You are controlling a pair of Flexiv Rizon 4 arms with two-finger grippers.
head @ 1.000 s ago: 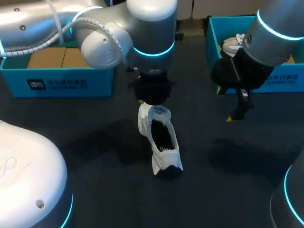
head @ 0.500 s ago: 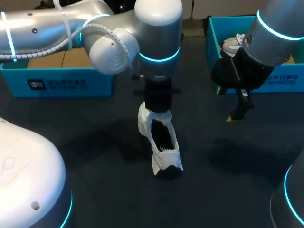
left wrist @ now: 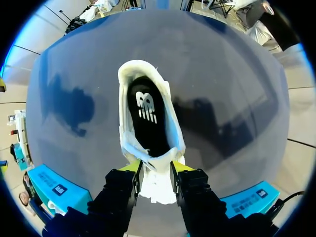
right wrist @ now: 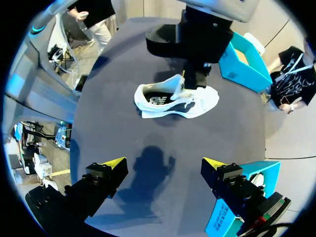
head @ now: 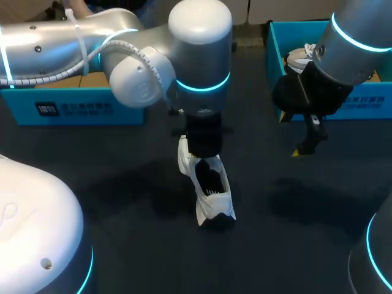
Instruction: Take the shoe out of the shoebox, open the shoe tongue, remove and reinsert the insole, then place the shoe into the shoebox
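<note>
A white shoe [head: 208, 187] lies on the dark table at mid-table, its opening facing up. In the left wrist view the shoe [left wrist: 148, 118] shows a black insole [left wrist: 145, 106] with a white logo. My left gripper [left wrist: 156, 168] is shut on the white tongue [left wrist: 157, 180], one yellow tip on each side. Seen from above, my left gripper [head: 205, 158] is mostly hidden under its own wrist. My right gripper [head: 304, 147] hangs open, well to the right of the shoe and above the table. In the right wrist view my right gripper [right wrist: 165, 165] holds nothing, and the shoe [right wrist: 177, 101] lies ahead.
A blue shoebox [head: 73, 107] with a brown cardboard inside stands at the back left. Another blue shoebox [head: 343, 105] at the back right holds a second shoe [head: 300, 56]. Dark table surface spreads around the white shoe.
My left arm has come down onto the shoe, and its fingers have closed in on the tongue. The right arm and the shoe have stayed put.
</note>
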